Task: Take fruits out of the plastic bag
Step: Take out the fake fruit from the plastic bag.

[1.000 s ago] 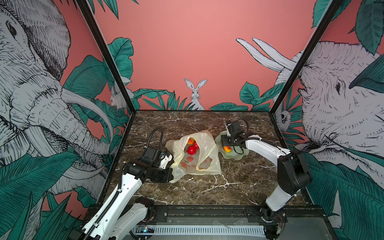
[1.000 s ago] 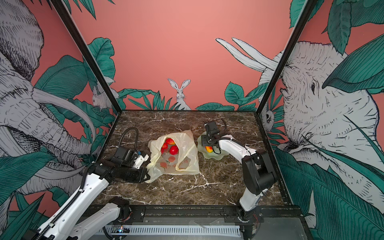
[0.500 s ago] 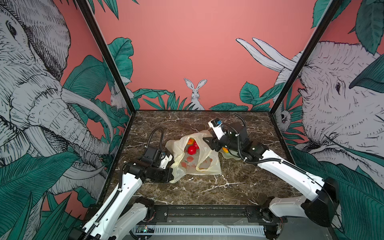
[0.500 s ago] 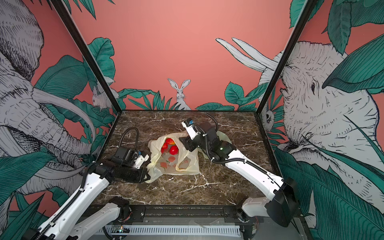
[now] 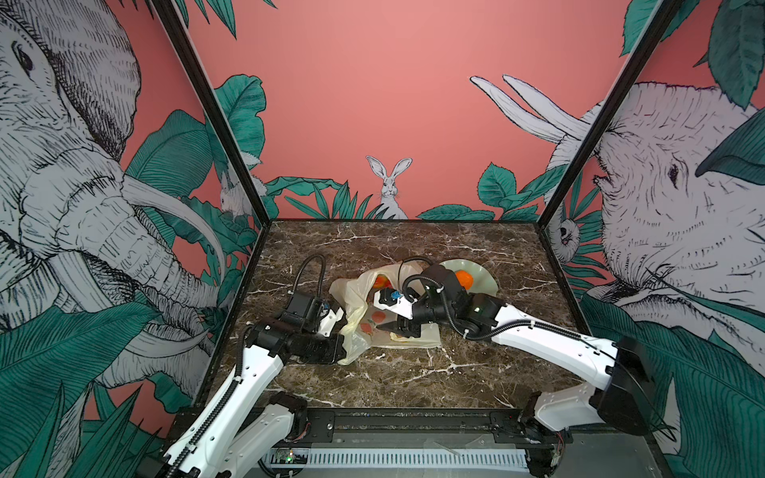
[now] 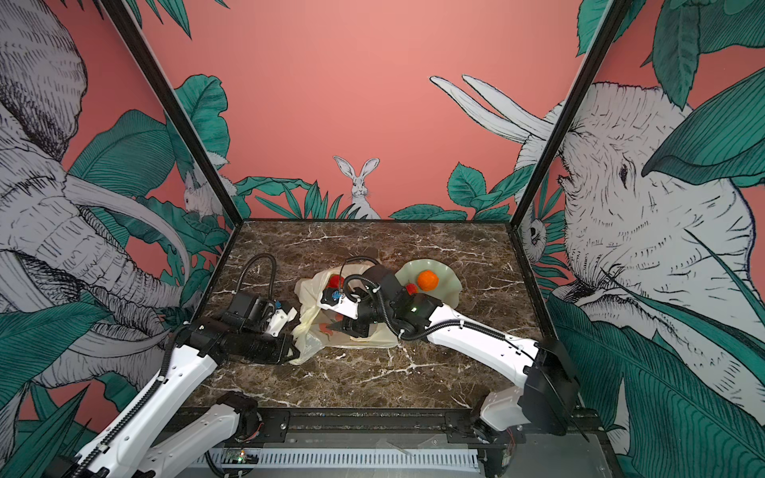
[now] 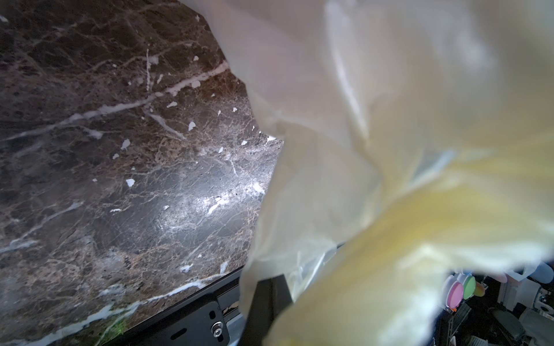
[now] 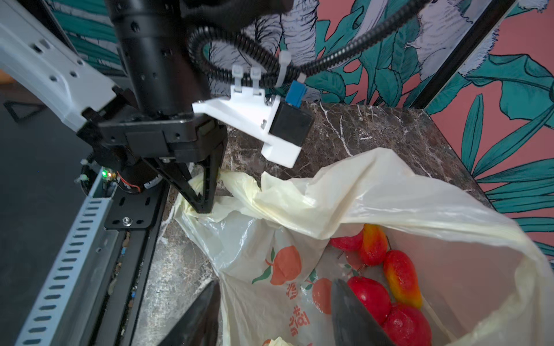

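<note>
While my left tool (image 8: 202, 205) is clamped tight on a bunched-up bit of the plastic bag (image 8: 374, 191) at its rim, my right tool (image 8: 274, 317) hangs over the bag mouth with jaws apart and nothing between them. The right fingers (image 8: 347, 314) point down into the opening. One of them sits in front of a round red fruit (image 8: 368, 296); I can't tell if it touches.

In both top views the left tool is at the bag's near-left corner, low by the counter (image 5: 414, 372). The right tool is above the bag's middle, and its arm reaches in from my right.

The bag lies crumpled about mid-counter between my two arms, mouth pulled open. Printed fruit pictures (image 8: 284, 265) and characters show on its inner wall.

Fruits in the bag, seen in the right wrist view:
- Second round red one (image 8: 404, 326), touching the first.
- Two red-yellow oval ones (image 8: 401, 278) and (image 8: 373, 244).
- Another red one (image 8: 347, 241), half under a plastic fold.

They are all clustered together against one side.

A pale green wavy dish (image 6: 449, 285) sits on the counter just beside the bag, on the far right side of it. It holds an orange (image 6: 427, 280) and a small red fruit (image 6: 411, 288), which is partly hidden by my right arm. I can't tell if the dish touches the bag.

The left wrist view shows mostly blurred bag plastic close to the lens, plus marble counter.
</note>
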{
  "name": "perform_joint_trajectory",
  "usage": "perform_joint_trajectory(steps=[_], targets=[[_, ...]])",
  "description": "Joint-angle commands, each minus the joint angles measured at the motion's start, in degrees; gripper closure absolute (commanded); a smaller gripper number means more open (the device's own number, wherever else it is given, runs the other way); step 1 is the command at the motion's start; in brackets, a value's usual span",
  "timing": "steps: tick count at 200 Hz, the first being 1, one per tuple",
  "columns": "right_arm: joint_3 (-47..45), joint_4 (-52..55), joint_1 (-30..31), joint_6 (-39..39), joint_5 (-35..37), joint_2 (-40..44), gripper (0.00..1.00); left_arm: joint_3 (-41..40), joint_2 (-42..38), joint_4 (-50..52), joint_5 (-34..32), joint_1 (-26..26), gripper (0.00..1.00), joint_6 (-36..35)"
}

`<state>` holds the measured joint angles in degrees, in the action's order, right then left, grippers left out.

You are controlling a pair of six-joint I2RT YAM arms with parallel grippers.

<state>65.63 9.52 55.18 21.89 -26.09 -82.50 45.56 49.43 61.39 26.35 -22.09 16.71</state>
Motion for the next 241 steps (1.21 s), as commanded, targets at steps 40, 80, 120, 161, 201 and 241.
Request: perform_joint_trajectory(steps=[40,80,120,161,201,241], targets=[[0.9,-2.8,0.5,6.6,11.1,-6.7,0.49,-0.8,-0.6,0.9,0.7,-0.1,1.00,-0.4],[2.5,-5.2,0.6,5.8,18.3,-12.1,0.54,-0.9,-0.6,0.9,0.7,-0.2,1.00,-0.4],[4.1,-6.6,0.3,4.8,22.4,-17.0,0.54,-0.9,-0.2,0.9,0.8,-0.1,1.00,-0.4],[4.4,-8.6,0.2,4.1,24.2,-19.3,0.57,-0.9,-0.2,0.9,0.9,-0.1,1.00,-0.5],[-3.0,-15.4,-0.1,3.3,16.8,-12.8,0.56,-0.8,-0.2,0.9,0.3,-0.2,1.00,-0.3],[-8.5,-16.7,0.0,4.3,7.4,-5.2,0.53,-0.8,0.1,0.8,-0.8,-0.1,1.00,0.3]])
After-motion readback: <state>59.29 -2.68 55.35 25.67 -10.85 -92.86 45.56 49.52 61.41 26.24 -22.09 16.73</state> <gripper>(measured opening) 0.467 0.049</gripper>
